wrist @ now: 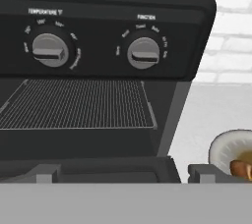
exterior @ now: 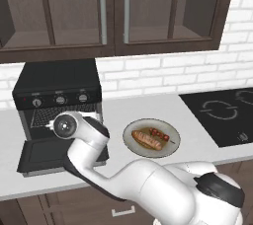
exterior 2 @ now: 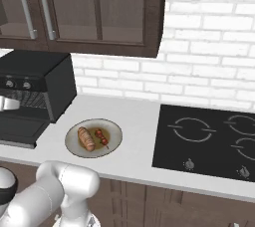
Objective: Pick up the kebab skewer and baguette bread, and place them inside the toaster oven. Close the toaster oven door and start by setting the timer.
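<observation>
- Oven (exterior: pixel 57 78): black, left of frame in the left base view; door (exterior: pixel 47 155) dropped flat, rack (wrist: pixel 78 104) bare.
- Knobs (wrist: pixel 49 50): two at upper centre of the hand view.
- Plate (exterior: pixel 129 139): centre of the left base view, on the counter (exterior: pixel 148 108) just right of the oven.
- Baguette (exterior: pixel 147 140): on the plate, left half.
- Skewer (exterior: pixel 160 134): on the plate, just right of the baguette.
- Gripper (wrist: pixel 125 173): tips at bottom edge of the hand view, spread wide, empty, facing the oven mouth.
- Cooktop (exterior 2: pixel 209 139): right of frame in the right base view.
</observation>
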### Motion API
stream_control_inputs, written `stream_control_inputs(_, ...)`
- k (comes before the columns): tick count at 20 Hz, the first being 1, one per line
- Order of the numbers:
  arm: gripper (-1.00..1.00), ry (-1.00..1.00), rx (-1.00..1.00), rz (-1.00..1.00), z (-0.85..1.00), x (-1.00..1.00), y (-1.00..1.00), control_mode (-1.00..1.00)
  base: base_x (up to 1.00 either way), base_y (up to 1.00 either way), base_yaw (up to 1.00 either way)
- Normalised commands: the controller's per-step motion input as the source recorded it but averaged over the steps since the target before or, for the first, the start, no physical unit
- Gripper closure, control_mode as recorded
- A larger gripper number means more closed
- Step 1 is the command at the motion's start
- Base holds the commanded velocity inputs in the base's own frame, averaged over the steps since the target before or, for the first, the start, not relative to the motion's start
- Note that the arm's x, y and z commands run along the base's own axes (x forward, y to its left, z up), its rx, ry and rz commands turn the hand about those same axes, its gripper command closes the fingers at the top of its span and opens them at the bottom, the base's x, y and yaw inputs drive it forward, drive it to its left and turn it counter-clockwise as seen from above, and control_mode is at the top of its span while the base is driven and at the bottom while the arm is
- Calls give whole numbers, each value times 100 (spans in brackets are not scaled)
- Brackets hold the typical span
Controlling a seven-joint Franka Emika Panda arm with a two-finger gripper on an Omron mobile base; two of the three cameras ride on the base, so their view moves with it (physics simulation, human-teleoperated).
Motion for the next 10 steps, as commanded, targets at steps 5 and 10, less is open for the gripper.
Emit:
stream_control_inputs(5, -100, 0, 0, 0, -16, 0, 12, -100, 0, 0, 0)
stream_control_inputs(10, -100, 0, 0, 0, -17, 0, 2, -100, 0, 0, 0)
